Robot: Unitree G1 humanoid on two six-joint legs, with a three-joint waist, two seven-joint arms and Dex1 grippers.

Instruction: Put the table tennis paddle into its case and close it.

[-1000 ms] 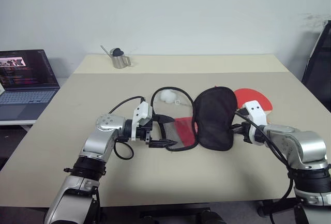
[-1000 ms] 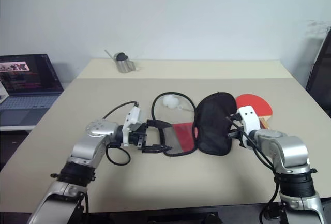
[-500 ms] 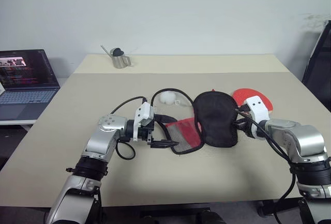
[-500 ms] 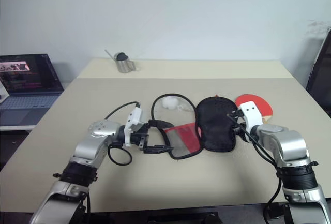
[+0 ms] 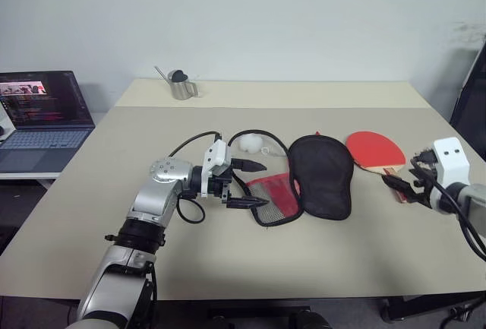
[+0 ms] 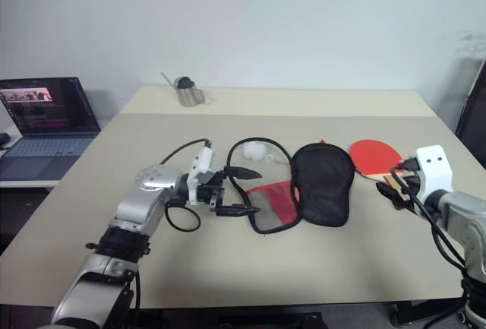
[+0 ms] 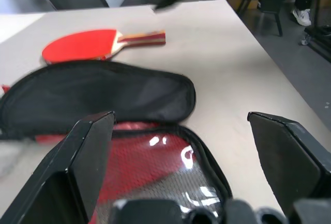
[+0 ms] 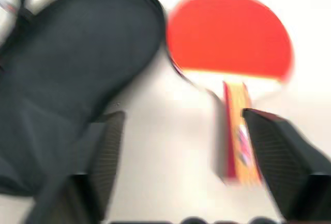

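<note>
The case (image 5: pixel 307 185) lies unzipped on the desk (image 5: pixel 228 257) — black half just beyond the left end effector (image 5: pixel 247 185), whose fingers stand wide around the red mesh half's edge. The paddle (image 5: pixel 374 150) lies flat just ahead of the right end effector (image 5: pixel 402 186) — fingers wide, empty. The paddle's head touches the case rim.

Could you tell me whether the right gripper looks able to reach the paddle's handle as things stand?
Probably yes. The right gripper is open, close by the handle end of the table tennis paddle, which lies flat on the table beside the case, with nothing between them.
</note>
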